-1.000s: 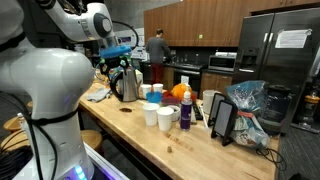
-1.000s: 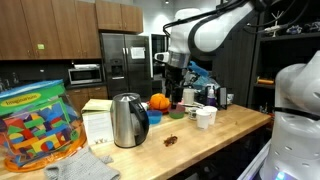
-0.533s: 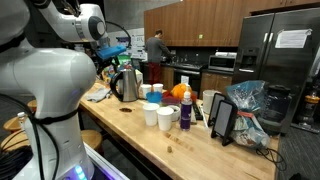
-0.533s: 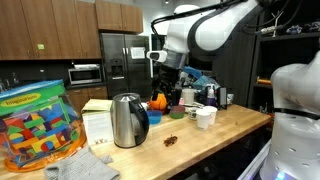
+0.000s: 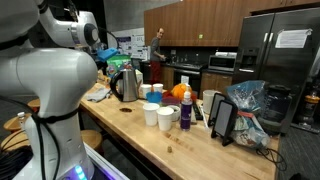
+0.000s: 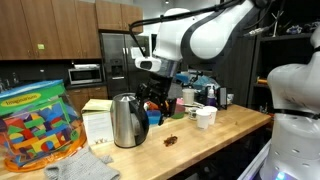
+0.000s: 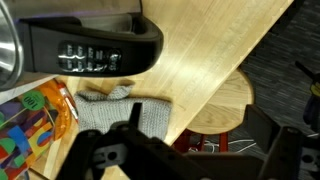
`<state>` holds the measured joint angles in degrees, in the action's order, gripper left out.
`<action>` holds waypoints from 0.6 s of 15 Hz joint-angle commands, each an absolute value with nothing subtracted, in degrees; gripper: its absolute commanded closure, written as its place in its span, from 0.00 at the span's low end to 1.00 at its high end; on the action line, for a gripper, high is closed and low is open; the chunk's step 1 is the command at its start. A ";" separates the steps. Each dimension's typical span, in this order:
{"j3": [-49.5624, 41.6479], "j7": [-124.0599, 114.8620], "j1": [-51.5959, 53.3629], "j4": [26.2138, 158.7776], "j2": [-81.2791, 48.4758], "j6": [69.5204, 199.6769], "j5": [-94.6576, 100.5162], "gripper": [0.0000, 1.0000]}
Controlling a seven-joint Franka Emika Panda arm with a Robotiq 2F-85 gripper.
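The arm has swung away from the white paper cups (image 6: pixel 205 117). The gripper (image 6: pixel 152 97) now hangs just beside the shiny steel kettle (image 6: pixel 125 121) on the wooden counter (image 6: pixel 225 128), jaws spread wide, holding nothing. In the wrist view its black handle (image 7: pixel 95 45) looms close, so the kettle looks to be the target.

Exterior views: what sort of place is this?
Probably a shared office or lab kitchen: steel fridge, microwave and wood cabinets along the walls, plus a kettle and cups on a wooden counter.
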<state>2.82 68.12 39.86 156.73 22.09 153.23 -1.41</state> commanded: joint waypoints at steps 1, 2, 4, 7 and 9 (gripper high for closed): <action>4.03 68.90 38.94 156.36 21.73 153.16 -2.11 0.00; 4.23 69.14 38.90 156.05 21.28 153.16 -2.12 0.00; 4.49 69.41 38.81 155.59 20.54 153.16 -2.16 0.00; 4.51 69.55 38.79 155.46 20.41 153.16 -2.16 0.00; 4.52 69.57 38.79 155.43 20.41 153.16 -2.16 0.00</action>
